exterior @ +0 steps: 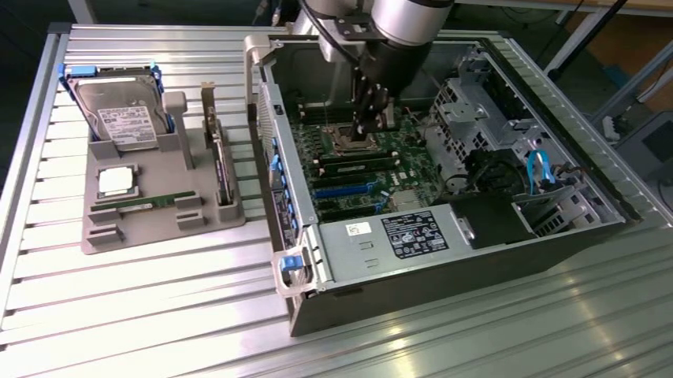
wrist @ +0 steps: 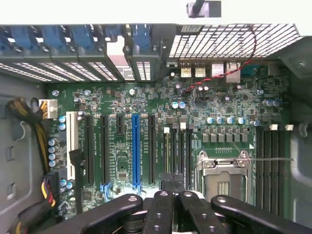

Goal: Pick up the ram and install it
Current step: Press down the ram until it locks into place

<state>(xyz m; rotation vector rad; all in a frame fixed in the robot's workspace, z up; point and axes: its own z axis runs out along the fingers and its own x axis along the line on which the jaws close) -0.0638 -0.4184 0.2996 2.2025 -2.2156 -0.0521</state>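
Claw (exterior: pixel 370 135) hung low inside the computer case (exterior: pixel 442 260), fingers shut tight above the memory slots beside the processor socket (wrist: pixel 225 171), the ram still lying in the grey tray outside.

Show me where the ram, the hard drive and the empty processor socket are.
ram (exterior: pixel 147 203): exterior view, middle of the green stick in the grey tray.
hard drive (exterior: pixel 124 113): exterior view, its labelled top.
processor socket (wrist: pixel 223 176): wrist view, its metal frame.

The arm (exterior: pixel 405 20) is a glossy silver-grey tube with black cables, ending in a black gripper (wrist: pixel 168 197) whose linkages carry round screws.
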